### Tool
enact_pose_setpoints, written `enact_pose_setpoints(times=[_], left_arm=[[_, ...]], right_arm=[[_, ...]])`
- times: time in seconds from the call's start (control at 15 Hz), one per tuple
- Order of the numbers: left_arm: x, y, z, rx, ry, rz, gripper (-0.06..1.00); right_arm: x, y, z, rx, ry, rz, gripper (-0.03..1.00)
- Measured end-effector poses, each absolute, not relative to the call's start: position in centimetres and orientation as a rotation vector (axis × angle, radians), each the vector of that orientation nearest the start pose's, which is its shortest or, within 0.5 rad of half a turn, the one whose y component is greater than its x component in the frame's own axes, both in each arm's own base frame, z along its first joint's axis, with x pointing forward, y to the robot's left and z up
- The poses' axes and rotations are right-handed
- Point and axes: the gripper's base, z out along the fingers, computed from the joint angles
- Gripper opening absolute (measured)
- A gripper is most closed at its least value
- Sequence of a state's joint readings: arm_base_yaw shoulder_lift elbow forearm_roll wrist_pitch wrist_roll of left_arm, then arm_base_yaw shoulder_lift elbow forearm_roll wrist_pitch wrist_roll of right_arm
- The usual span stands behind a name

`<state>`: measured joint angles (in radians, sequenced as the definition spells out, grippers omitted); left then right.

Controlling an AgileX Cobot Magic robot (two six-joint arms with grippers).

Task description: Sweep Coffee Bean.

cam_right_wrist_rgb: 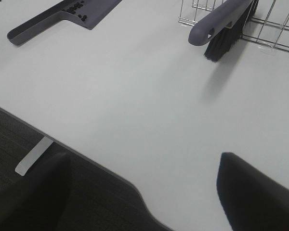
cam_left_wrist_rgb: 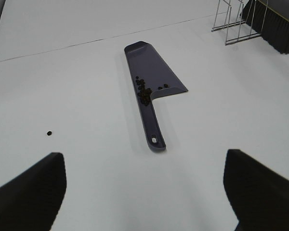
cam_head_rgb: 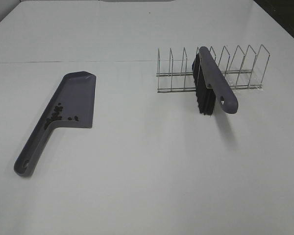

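The coffee beans (cam_head_rgb: 54, 115) are a small cluster of dark ovals lying in the grey dustpan (cam_head_rgb: 73, 100), which lies flat on the white table at the left. They also show in the left wrist view (cam_left_wrist_rgb: 144, 92) and the right wrist view (cam_right_wrist_rgb: 76, 7). One stray bean (cam_left_wrist_rgb: 49, 133) lies on the table apart from the pan. The grey brush (cam_head_rgb: 213, 81) with black bristles (cam_head_rgb: 205, 95) stands in the wire rack (cam_head_rgb: 245, 68) at the right. My left gripper (cam_left_wrist_rgb: 142, 154) is open and empty, short of the dustpan handle (cam_left_wrist_rgb: 154, 134). My right gripper (cam_right_wrist_rgb: 143, 156) is open and empty over the table's front edge.
The table's front edge (cam_right_wrist_rgb: 86, 156) shows in the right wrist view, with dark floor beyond it. A seam (cam_head_rgb: 63, 61) runs across the table behind the dustpan. Neither arm shows in the exterior high view.
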<state>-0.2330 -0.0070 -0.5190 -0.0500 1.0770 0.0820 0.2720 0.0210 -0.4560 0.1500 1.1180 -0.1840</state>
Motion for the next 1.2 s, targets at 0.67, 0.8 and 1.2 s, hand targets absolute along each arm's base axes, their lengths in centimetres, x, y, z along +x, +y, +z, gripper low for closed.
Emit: enact_pose_setpoints(times=[0.67, 0.8, 1.2], left_arm=[[-0.92, -0.34, 28.12, 0.151, 2.028, -0.046, 0.81], [-0.92, -0.35, 28.12, 0.148, 2.028, -0.045, 0.81], [-0.92, -0.35, 28.12, 0.146, 2.029, -0.043, 0.81]], right_arm=[[-0.36, 1.24, 26.13, -0.185, 2.124, 0.066, 0.77], [-0.39, 1.24, 26.13, -0.211, 2.122, 0.082, 0.77], [-0.4, 1.29, 26.14, -0.216, 2.121, 0.093, 0.77]])
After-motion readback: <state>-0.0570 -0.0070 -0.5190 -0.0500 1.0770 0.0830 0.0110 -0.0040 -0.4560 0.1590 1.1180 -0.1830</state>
